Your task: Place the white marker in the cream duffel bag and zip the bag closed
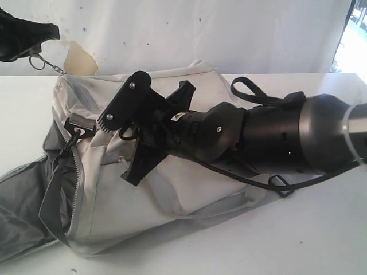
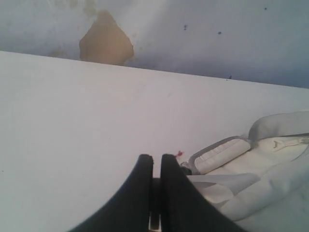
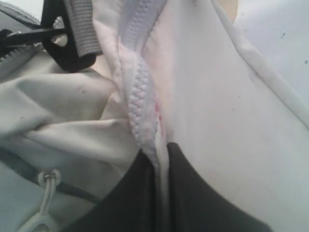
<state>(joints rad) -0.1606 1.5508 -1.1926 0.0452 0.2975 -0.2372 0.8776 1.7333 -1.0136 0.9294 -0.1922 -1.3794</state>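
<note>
In the exterior view you are looking at the cream duffel bag [image 1: 114,212] lying on the white table [image 1: 321,240], with grey lining showing at its unzipped left end. The right gripper [image 1: 131,130] is reaching down onto the bag's upper side, and its fingertips are hidden from here. The left gripper [image 1: 50,33] is hanging above the bag's far left corner. A metal ring [image 1: 35,60] and a short chain are dangling just beneath it, and you cannot tell whether it is gripping them.

In the left wrist view the 2 fingers [image 2: 140,188] are sitting pressed almost together over bare table, with only a thin slit between them. The bag is lying off to one side, apart from the tips.

In the right wrist view the 2 fingers [image 3: 130,198] are pinching the bag's zipper seam [image 3: 142,111], which is running out from between them. A black buckle [image 3: 67,53] on grey webbing [image 3: 84,24] is lying just beyond.
</note>
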